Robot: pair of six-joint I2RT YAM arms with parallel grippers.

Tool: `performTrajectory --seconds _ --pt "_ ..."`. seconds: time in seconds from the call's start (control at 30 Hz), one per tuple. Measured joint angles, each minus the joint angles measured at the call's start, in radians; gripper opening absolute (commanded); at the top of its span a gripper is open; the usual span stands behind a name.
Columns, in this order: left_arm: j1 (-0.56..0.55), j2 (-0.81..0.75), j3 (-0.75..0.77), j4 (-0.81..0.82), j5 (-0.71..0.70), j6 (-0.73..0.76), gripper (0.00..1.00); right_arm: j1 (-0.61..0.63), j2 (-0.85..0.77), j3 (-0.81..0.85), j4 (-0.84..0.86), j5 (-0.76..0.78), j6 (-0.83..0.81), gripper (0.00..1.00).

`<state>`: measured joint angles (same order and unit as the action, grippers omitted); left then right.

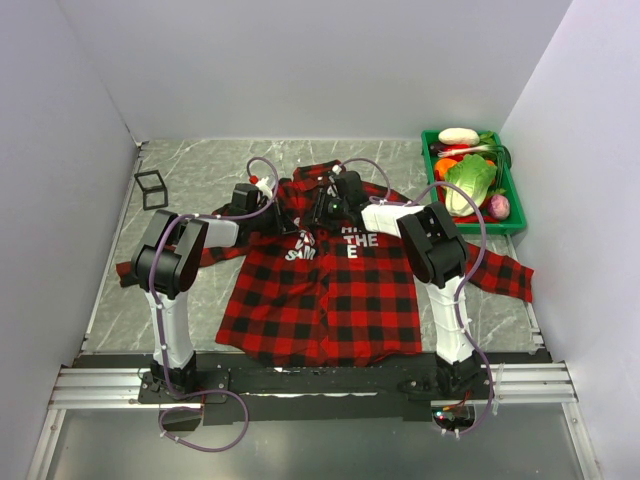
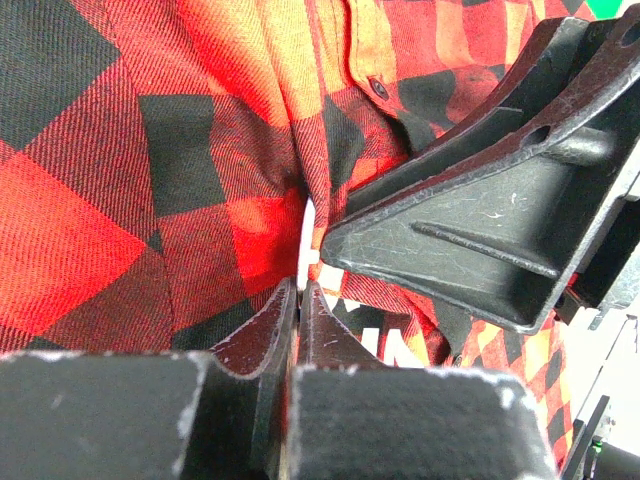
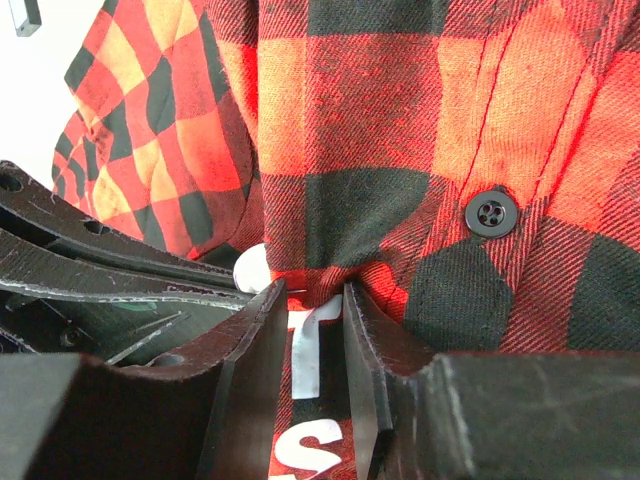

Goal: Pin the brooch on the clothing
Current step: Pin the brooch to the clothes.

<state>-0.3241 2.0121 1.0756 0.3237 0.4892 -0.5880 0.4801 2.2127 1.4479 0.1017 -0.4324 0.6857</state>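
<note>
Both arms are reached in over the chest of the clothing [image 1: 330, 290]. The left gripper [image 2: 299, 300] is pinched tight on the white brooch; the right gripper [image 3: 315, 300] is narrowed around a raised fold beside a button [image 3: 491, 213]. The brooch is still held in the gripper, so pinning is judged under way, not finished.

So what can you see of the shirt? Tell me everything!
The shirt is red-and-black plaid woven cloth with long sleeves, a collar and white block letters on the chest. It lies flat, front up, on the grey table, collar at the far end, sleeves spread out. A dark button shows in the right wrist view. Both grippers meet at the chest: the left gripper holds the brooch and the right gripper is around a raised fold of cloth.
</note>
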Motion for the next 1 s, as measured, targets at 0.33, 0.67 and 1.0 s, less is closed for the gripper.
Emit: performTrajectory --seconds 0.33,0.67,1.0 --pt "0.000 0.000 0.000 0.004 -0.001 -0.003 0.01 0.012 0.000 0.006 -0.005 0.047 0.022 0.36" --pt "0.000 0.000 -0.005 0.014 -0.010 -0.008 0.01 0.026 0.000 0.006 0.002 0.095 0.046 0.39" --pt "0.011 0.000 -0.005 0.008 0.010 -0.001 0.01 0.004 -0.018 -0.018 0.022 0.033 0.038 0.49"
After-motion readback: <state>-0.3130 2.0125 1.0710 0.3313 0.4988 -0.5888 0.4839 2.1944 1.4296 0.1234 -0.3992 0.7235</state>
